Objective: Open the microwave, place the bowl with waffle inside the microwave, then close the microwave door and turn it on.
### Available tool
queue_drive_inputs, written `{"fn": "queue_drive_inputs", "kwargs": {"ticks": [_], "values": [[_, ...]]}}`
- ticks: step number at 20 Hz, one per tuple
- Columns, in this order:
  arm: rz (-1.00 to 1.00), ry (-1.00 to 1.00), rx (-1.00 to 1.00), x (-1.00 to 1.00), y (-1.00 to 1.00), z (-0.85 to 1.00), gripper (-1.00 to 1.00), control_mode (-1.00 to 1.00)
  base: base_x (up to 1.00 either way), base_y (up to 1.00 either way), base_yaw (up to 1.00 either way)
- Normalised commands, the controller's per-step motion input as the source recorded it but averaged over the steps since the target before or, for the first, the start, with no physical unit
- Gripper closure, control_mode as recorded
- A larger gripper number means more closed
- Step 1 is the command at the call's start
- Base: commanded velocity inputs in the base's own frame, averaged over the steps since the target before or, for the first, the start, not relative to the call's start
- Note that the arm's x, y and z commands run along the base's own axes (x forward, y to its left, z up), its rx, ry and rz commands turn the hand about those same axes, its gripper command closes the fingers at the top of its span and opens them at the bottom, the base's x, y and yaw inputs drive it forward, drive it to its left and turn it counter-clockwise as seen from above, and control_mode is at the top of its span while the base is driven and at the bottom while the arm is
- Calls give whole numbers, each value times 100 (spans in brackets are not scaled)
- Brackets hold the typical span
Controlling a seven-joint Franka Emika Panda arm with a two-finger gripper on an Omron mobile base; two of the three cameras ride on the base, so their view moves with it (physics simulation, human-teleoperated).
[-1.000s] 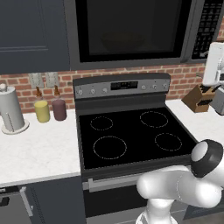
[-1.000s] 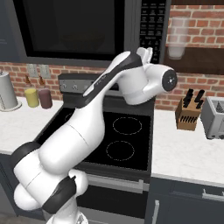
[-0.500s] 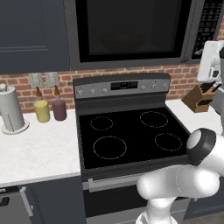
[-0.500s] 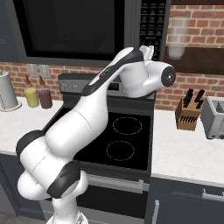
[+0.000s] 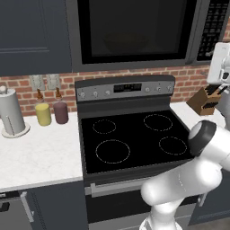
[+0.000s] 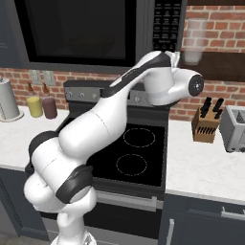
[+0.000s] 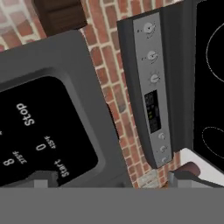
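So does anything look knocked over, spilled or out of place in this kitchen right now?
Nothing stands out. The microwave door is shut, the stove top is bare, and the jars and knife block stand upright.

Shut microwave (image 6: 91, 31) above stove (image 6: 136, 148), arm raised to keypad (image 6: 167, 24)

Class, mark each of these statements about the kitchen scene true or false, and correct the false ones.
1. The microwave door is closed. True.
2. A pan sits on the stove. False: its burners are bare.
3. The pincer faces the microwave's keypad, with Start and Stop buttons visible. True.
4. The knife block stands left of the stove. False: it stands to its right.
5. The pincer grips the bowl. False: it is open and holds nothing.
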Motion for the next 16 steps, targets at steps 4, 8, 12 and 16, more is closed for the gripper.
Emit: {"fn": "queue_drive_inputs", "kwargs": {"ticks": [4,8,12,16], "values": [[0,0,0,25,-13,-13,-100,-100,0,0,0],[0,0,0,29,-1,-5,-100,-100,0,0,0],[0,0,0,18,0,0,-100,-100,0,0,0],[0,0,0,1,5,-1,-100,-100,0,0,0]]}}
